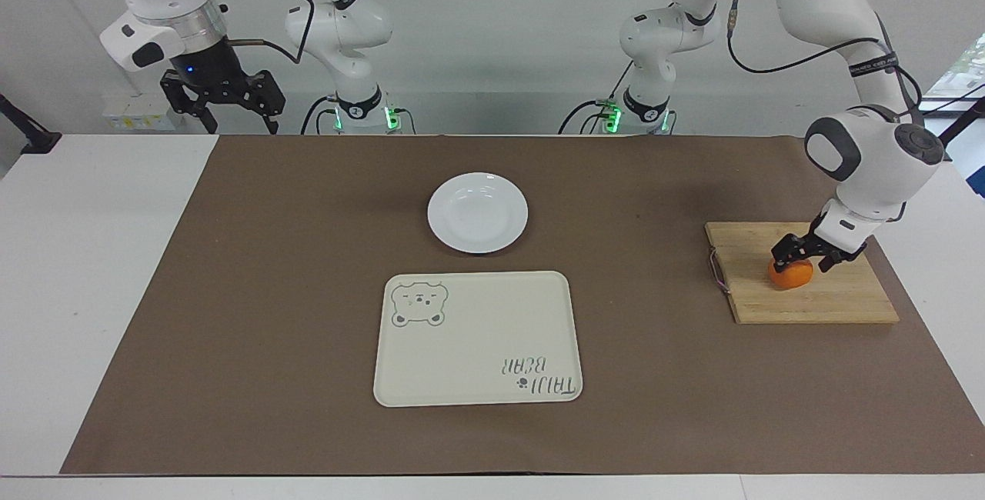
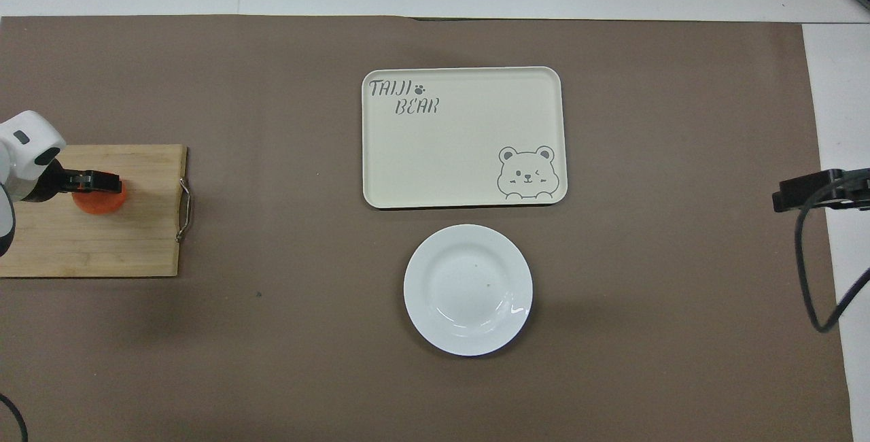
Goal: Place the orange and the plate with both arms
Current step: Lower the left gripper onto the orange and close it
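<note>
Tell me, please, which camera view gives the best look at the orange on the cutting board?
The facing view: the orange shows its lower half on the cutting board, with the left end effector down on its top. In the overhead view the end effector covers much of the orange.

Left hand [image 1: 803,255] low, right hand [image 1: 223,104] raised
</note>
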